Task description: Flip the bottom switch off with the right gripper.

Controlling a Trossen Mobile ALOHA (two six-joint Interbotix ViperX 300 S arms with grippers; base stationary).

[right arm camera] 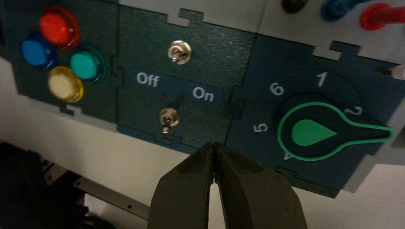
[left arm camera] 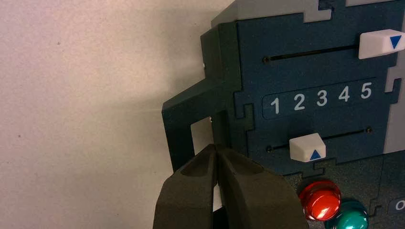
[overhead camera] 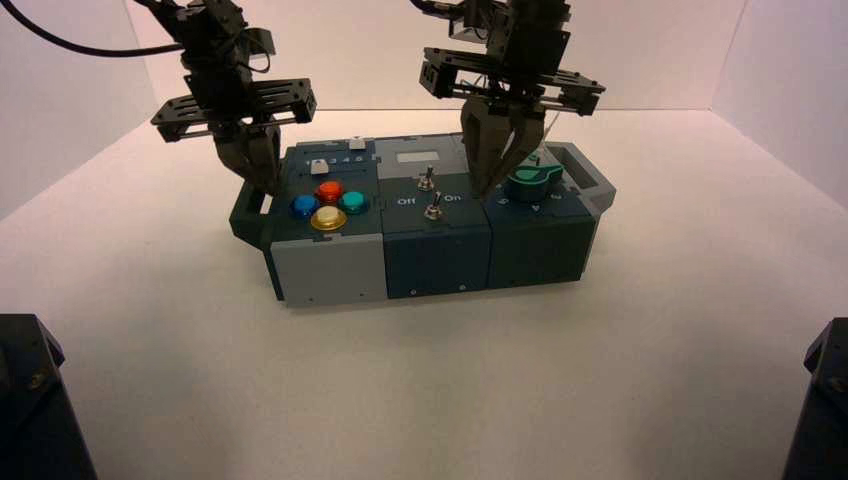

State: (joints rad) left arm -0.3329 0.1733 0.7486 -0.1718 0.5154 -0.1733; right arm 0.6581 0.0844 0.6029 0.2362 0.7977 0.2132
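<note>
The bottom switch is found on the box's dark middle panel, just below the Off/On label, with the top switch above that label. The right gripper is held beside the bottom switch on the On side, its fingers pinched together. The closed tips should be lowered and swept toward Off. The left gripper, likewise pinched, is parked by the box's handle.

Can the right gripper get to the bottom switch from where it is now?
Probably yes. The right gripper hangs beside the bottom switch, on its On side, with nothing between them.
</note>
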